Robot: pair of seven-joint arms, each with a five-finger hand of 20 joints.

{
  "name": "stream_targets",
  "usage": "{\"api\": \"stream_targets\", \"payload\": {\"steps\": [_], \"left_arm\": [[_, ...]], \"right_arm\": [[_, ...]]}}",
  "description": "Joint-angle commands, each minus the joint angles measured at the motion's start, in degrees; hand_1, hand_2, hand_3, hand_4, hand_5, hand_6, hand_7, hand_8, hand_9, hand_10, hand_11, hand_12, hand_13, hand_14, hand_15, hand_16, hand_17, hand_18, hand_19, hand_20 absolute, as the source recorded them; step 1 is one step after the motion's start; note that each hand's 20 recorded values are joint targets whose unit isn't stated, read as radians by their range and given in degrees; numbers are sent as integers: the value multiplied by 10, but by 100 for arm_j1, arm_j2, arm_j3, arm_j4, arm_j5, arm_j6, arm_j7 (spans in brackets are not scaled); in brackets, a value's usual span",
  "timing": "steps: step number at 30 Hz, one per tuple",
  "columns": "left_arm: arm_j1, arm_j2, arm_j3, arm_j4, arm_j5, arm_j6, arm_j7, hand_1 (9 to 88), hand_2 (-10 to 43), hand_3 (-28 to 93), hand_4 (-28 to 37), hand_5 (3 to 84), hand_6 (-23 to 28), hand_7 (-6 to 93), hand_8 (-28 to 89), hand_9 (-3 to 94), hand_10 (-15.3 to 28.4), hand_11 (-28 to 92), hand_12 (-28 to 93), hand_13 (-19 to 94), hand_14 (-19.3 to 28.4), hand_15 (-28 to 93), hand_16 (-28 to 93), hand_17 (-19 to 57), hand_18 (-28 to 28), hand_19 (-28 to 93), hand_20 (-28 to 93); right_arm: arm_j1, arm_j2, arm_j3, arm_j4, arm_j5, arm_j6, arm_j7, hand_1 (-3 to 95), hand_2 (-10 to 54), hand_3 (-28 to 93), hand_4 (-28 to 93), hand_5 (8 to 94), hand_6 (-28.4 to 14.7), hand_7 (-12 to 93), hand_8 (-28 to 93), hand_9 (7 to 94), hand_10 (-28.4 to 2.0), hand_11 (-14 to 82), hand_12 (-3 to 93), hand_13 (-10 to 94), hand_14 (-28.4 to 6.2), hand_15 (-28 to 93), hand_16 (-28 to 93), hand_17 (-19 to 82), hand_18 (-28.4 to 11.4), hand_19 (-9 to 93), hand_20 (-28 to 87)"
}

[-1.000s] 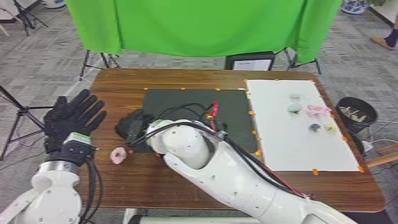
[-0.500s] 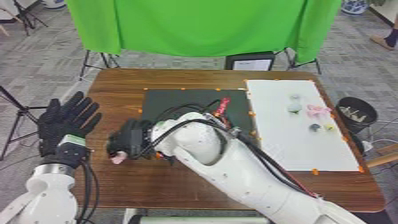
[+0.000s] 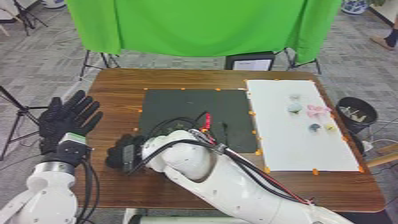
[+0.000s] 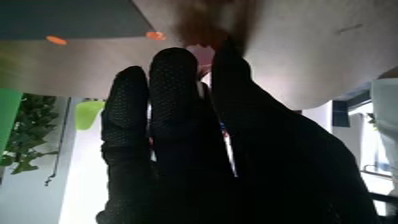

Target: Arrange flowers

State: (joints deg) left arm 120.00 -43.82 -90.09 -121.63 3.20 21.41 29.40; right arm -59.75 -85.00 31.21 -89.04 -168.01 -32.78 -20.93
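Note:
In the head view my right hand (image 3: pixel 123 154) is low over the table's left part, covering the spot where a pink flower lay. The right wrist view has this hand (image 4: pixel 178 115) with thumb and fingers close together, pinching the pink flower (image 4: pixel 203 54) at their tips. My left hand (image 3: pixel 60 120) is off the table's left edge, its fingers straight and spread. On the white board (image 3: pixel 289 145) lie a pink flower (image 3: pixel 317 110), a pale green one (image 3: pixel 294 107), a whitish one (image 3: pixel 295 96), a blue-grey one (image 3: pixel 314 127) and a small yellow one (image 3: pixel 330 127).
A dark mat (image 3: pixel 187 105) lies left of the white board, partly under my right arm's cables. Orange markers line both. A black bin (image 3: pixel 357 111) stands off the table's right side, and a green cloth (image 3: pixel 200 27) hangs behind.
My right hand has come down the view toward the table's near side and over the pink flower, which was in plain sight before. My left hand has shifted only slightly.

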Motion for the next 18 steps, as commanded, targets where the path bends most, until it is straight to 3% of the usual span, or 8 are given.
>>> {"api": "stream_targets", "payload": {"steps": [1, 13, 15, 18], "left_arm": [[69, -29, -39, -28, 23, 7, 21, 234, 163, 736, -283, 486, 110, 122, -72, 403, 170, 205, 124, 280, 172, 386, -72, -58, 166, 390, 102], [146, -25, -63, -39, 21, -82, 41, 236, 161, 736, -283, 486, 110, 121, -73, 403, 170, 206, 124, 280, 172, 386, -72, -59, 166, 391, 102], [50, -18, 3, -11, -9, -61, 35, 236, 161, 736, -283, 485, 110, 121, -72, 403, 170, 206, 123, 280, 173, 385, -72, -59, 166, 391, 102], [161, -36, -43, -39, -19, -92, 60, 237, 161, 736, -283, 485, 110, 121, -72, 404, 170, 206, 123, 280, 173, 385, -72, -59, 166, 391, 102]], "right_arm": [[299, 169, -163, 77, -269, -20, 661, 511, 131, 792, -259, 427, -20, 196, -160, 365, -89, 116, 93, 533, -92, 704, 300, 289, -190, 759, 421], [508, 314, -223, 191, -23, -80, 1261, 481, 142, 803, -257, 457, -31, 183, -150, 376, -95, 117, 94, 545, -107, 708, 291, 294, -205, 770, 421], [537, 308, -215, 204, 89, -101, 1419, 469, 143, 805, -255, 460, -30, 183, -150, 375, -95, 118, 94, 544, -110, 710, 287, 294, -206, 771, 420], [573, 354, -297, 134, 143, -43, 1688, 461, 143, 807, -256, 458, -28, 184, -150, 371, -98, 116, 93, 543, -114, 711, 280, 295, -210, 772, 419]]}}
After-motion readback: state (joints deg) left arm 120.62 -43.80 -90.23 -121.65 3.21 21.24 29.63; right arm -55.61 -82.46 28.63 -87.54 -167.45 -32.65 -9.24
